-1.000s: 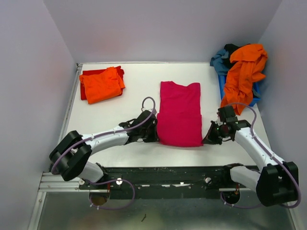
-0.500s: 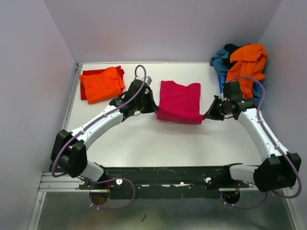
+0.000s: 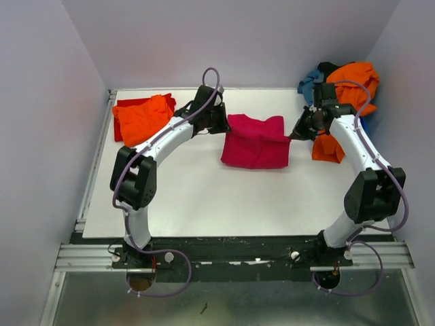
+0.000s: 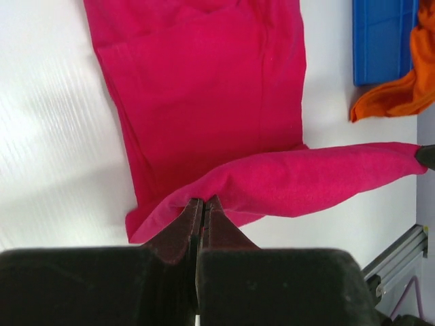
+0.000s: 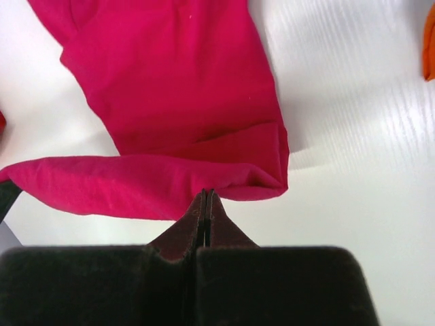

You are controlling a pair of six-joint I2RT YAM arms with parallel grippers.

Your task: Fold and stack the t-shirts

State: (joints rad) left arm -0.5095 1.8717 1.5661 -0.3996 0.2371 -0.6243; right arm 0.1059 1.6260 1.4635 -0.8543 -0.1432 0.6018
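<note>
One magenta tee (image 3: 255, 141) sits on the far half of the table (image 3: 204, 197), half-folded, w/ the near hem lifted over the body toward the collar. We've got both hem corners pinched: left gripper (image 3: 222, 122) jaws clamped tight on the left corner, right gripper (image 3: 293, 134) same on the right, hem strung between them. Cloth is light and limp and sags mid-span, so IMO corner grips w/ mild tension are the right hold; thin knit could slip from narrow tips. Folded orange tee (image 3: 141, 119) lies on a red tee (image 3: 136, 102) far left. Loose orange tee (image 3: 346, 95) and teal-blue tee (image 3: 311, 83) are heaped on the blue bin (image 4: 380, 41) far right.
</note>
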